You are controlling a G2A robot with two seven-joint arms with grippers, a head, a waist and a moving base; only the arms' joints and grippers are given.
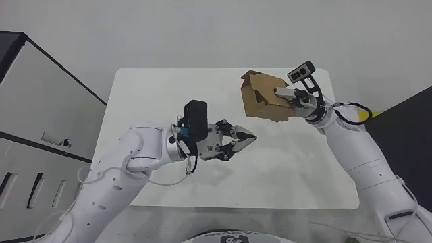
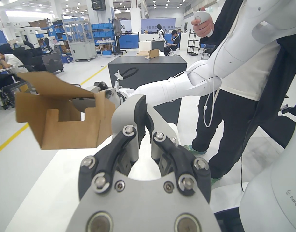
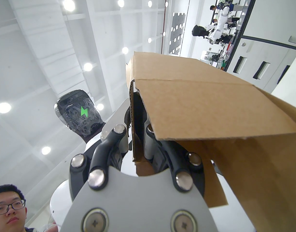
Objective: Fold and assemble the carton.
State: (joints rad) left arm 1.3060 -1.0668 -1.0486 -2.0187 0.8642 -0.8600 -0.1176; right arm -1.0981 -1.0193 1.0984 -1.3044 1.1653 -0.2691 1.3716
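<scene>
Likely light, stiff yet crease-prone carton pinched by one wall in clamped right hand, hanging just ahead of closed, empty left hand; best taken by flap edges.

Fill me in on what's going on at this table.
A two-armed robot is assembling a brown carton. The right gripper holds it up over the far right part of the white table, jaws clamped on one cardboard wall. The carton is partly folded, with flaps open. The left gripper hovers over the middle of the table, jaws shut and empty, pointing toward the carton but apart from it.
</scene>
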